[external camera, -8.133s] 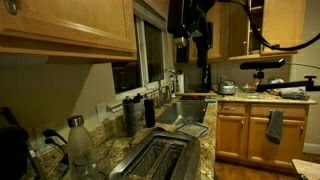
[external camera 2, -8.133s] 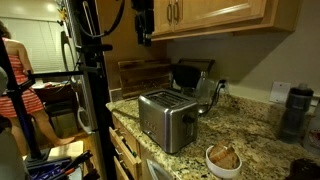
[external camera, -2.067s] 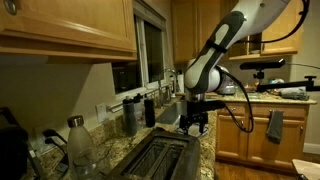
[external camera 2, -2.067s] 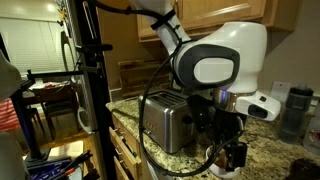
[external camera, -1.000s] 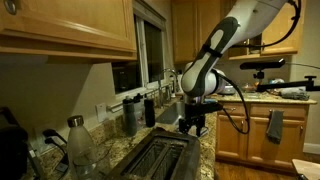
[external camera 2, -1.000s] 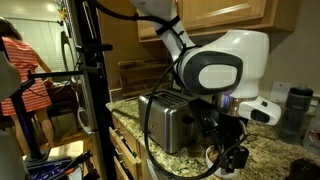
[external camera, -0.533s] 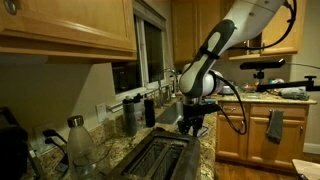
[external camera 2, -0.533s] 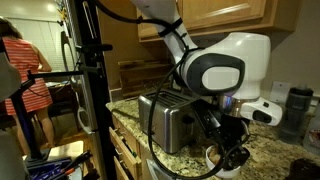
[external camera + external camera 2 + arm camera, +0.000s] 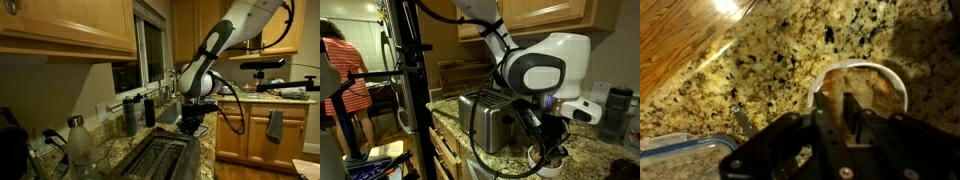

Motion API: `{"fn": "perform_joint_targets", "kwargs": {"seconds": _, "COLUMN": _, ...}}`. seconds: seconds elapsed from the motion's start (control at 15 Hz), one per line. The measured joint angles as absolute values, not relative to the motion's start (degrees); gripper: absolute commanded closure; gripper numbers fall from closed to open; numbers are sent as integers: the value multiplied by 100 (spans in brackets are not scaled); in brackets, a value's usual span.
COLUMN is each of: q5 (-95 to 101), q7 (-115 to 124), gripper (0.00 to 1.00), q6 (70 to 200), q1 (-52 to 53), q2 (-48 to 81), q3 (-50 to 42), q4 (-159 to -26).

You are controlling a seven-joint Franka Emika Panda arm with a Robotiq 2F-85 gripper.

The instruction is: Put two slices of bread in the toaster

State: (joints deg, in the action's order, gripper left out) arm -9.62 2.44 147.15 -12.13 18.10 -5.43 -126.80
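- The claw is down inside a white bowl on the speckled granite counter.
- Its fingers are drawn close together, pinching one of the slices of bread that lie in the bowl.
- The bowl sits just beside the shiny toaster, near the counter's front edge.
- The toaster's two long slots face up.

Bread in bowl, beside toaster

Both exterior views share toaster, wrist view close above counter
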Motion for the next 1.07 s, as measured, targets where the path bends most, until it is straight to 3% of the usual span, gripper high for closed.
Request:
{"fn": "perform_joint_targets", "kwargs": {"seconds": 0.27, "q5": -962, "q7": 244, "gripper": 75, "q6": 14691, "q1": -1213, "q2": 1825, "q3": -544, "q4": -12596}}
{"fn": "perform_joint_targets", "kwargs": {"seconds": 0.53, "q5": -955, "q7": 330, "gripper": 61, "q6": 14680, "q1": -1211, "q2": 1824, "q3": -590, "q4": -12371}}
{"fn": "perform_joint_targets", "kwargs": {"seconds": 0.6, "q5": -951, "q7": 376, "gripper": 64, "q6": 14679, "q1": -1209, "q2": 1824, "q3": -612, "q4": -12295}}
{"fn": "perform_joint_targets", "kwargs": {"seconds": 0.73, "q5": -916, "q7": 525, "gripper": 81, "q6": 14675, "q1": -1187, "q2": 1824, "q3": -664, "q4": -12163}}
{"fn": "perform_joint_targets", "kwargs": {"seconds": 1.0, "q5": -673, "q7": 986, "gripper": 95, "q6": 14497, "q1": -1030, "q2": 1824, "q3": -824, "q4": -11961}}
{"fn": "perform_joint_targets", "kwargs": {"seconds": 1.07, "q5": -611, "q7": 1099, "gripper": 92, "q6": 14427, "q1": -985, "q2": 1824, "q3": -862, "q4": -11915}}
